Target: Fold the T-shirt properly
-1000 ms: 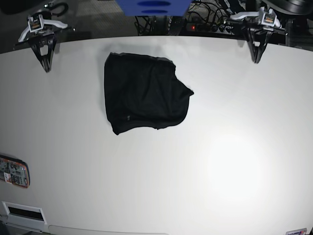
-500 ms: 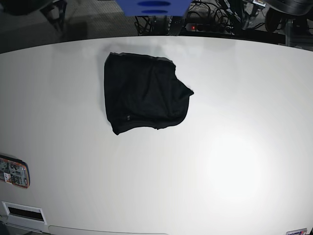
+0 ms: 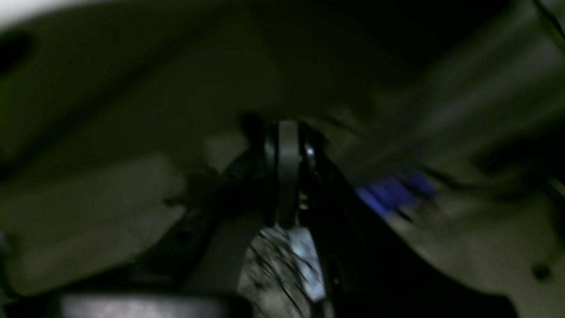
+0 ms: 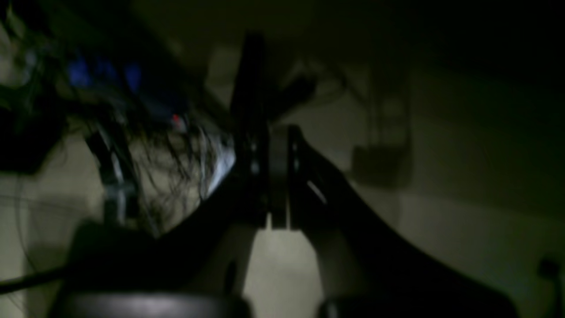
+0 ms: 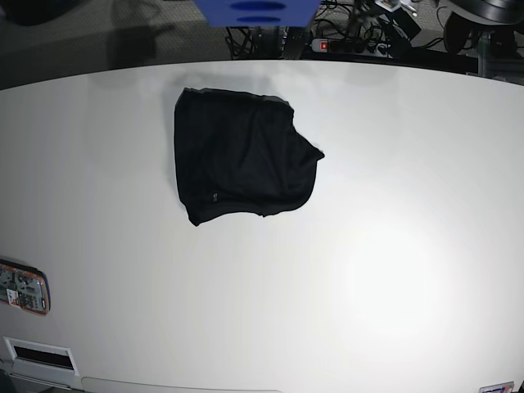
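Note:
The black T-shirt (image 5: 241, 155) lies folded into a compact, roughly square bundle on the white table (image 5: 368, 246), at the back and left of centre in the base view. Only my left gripper shows in the base view, at the top edge. In the dark, blurred left wrist view my left gripper (image 3: 288, 132) has its fingers pressed together with nothing between them. The right wrist view is just as dim and shows my right gripper (image 4: 273, 132) shut and empty too. Both wrist views look off the table at dim surroundings, and the T-shirt is not in either.
A blue box (image 5: 255, 11) and a tangle of cables with a power strip (image 5: 348, 41) sit behind the table's far edge. An orange-edged device (image 5: 23, 286) lies at the left front edge, with a white vent plate (image 5: 37, 354) below it.
Both arms stood at the table's back corners a second ago and have since swung down and away, the right gripper out of the base view. The T-shirt has not moved.

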Controlling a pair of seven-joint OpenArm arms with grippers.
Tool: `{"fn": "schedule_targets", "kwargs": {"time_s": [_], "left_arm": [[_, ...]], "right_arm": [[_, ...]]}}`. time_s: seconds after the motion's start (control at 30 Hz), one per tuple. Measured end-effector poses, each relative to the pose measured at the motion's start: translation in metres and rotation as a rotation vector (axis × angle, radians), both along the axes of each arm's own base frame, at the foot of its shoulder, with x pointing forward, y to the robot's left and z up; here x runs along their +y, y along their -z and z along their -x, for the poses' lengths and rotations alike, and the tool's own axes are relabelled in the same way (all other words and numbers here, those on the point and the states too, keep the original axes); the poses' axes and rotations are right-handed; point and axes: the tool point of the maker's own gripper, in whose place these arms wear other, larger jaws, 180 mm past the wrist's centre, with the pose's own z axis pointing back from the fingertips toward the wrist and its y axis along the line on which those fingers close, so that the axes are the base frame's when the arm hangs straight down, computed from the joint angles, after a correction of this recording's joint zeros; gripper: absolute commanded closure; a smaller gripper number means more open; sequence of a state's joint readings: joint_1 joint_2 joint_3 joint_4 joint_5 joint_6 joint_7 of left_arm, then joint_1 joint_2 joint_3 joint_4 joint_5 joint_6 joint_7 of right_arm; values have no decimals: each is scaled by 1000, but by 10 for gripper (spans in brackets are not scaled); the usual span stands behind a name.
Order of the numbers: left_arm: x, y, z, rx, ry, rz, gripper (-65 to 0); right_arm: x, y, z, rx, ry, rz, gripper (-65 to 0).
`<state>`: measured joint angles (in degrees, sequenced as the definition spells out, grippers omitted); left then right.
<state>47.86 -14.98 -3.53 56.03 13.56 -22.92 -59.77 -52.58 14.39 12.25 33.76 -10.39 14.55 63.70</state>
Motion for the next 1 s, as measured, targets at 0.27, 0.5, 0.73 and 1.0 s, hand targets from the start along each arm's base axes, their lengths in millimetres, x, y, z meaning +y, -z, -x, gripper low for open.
{"fn": "schedule_targets", "kwargs": {"time_s": [0.27,0.5,0.73,1.0], "left_arm": [[-15,41,15,124,66,31,0],[-8,71,21,221,66,7,0],[-6,77,18,232,58,2,0],[29,140,102,779,140,-212,0]], "right_arm": [[-21,37,-48,-46,76,48,0],[-12,64,-20,115,113,37,0],[-31,67,-9,168,151,76,0],[26,155,-16,686,96,-13,0]]}}
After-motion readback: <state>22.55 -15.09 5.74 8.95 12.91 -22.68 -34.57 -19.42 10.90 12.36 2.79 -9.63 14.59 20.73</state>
